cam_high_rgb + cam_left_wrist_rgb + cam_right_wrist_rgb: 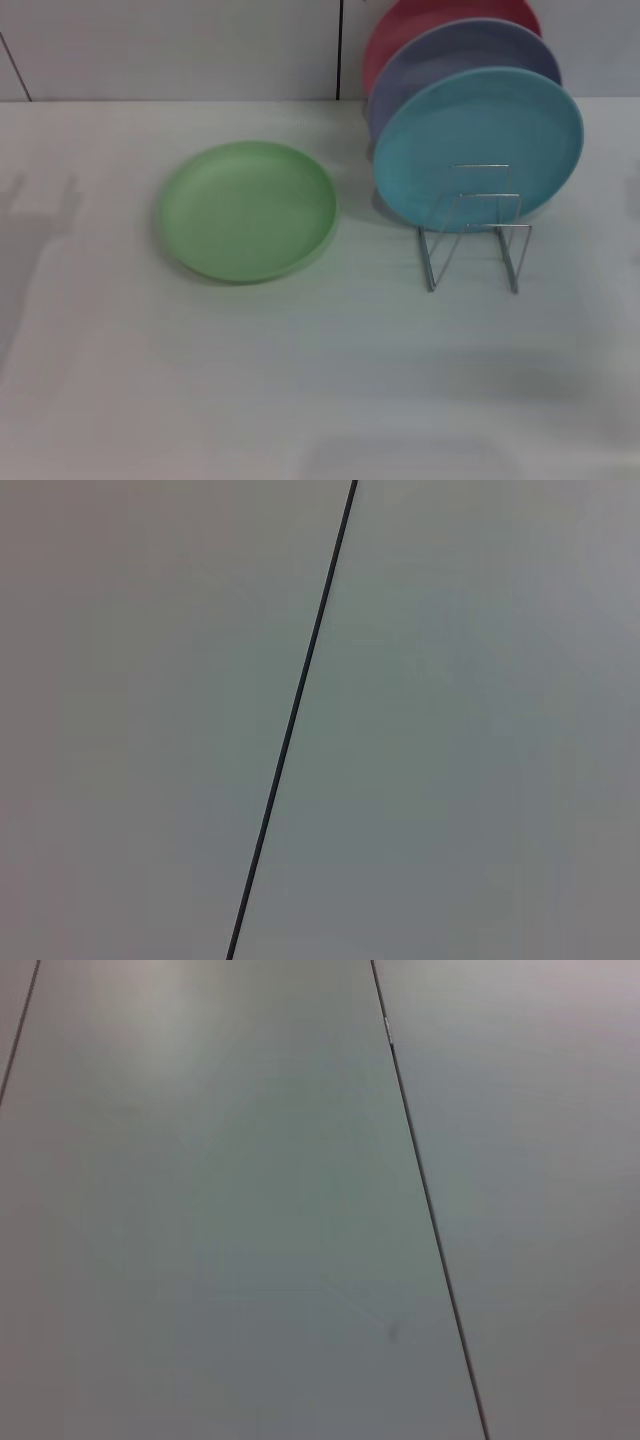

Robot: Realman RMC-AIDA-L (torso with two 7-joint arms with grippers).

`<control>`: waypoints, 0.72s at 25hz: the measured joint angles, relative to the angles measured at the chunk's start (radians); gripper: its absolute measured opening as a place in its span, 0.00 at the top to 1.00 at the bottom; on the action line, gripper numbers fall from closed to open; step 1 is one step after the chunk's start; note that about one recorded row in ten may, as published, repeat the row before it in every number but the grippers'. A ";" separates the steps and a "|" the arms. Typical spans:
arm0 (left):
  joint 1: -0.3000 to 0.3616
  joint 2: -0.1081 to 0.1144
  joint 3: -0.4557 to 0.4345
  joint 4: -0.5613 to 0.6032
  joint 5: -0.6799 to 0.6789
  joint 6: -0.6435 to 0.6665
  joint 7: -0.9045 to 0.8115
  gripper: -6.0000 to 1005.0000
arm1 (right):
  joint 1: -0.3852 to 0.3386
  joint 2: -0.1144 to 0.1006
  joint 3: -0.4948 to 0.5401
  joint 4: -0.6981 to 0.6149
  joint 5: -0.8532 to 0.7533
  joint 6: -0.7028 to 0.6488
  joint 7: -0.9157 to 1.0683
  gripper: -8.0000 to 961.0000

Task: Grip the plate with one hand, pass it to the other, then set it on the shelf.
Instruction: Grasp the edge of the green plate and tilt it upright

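The light green plate lies flat on the white table, left of centre in the head view. The silver wire rack stands to its right, its front loops empty. Neither gripper nor arm shows in any view. Both wrist views show only plain grey-white panels with a thin dark seam.
A turquoise-blue plate stands upright in the rack, with a lavender plate and a red plate behind it. A white wall runs along the table's far edge.
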 joint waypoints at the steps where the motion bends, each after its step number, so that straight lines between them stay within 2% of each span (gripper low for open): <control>1: 0.003 -0.001 0.000 -0.001 0.000 0.009 0.001 0.28 | 0.000 0.000 0.000 0.000 0.000 0.000 0.000 0.45; 6: 0.007 -0.003 0.003 -0.009 -0.001 0.045 0.015 0.28 | 0.021 0.000 0.015 -0.003 0.001 0.013 0.000 0.45; 10: -0.030 -0.006 -0.002 -0.049 -0.006 0.049 0.076 0.28 | 0.028 0.000 0.030 -0.015 0.001 0.033 0.016 0.45; 18: -0.039 -0.010 -0.004 -0.051 -0.009 0.081 0.124 0.28 | 0.039 0.001 0.032 -0.019 -0.001 0.046 0.019 0.45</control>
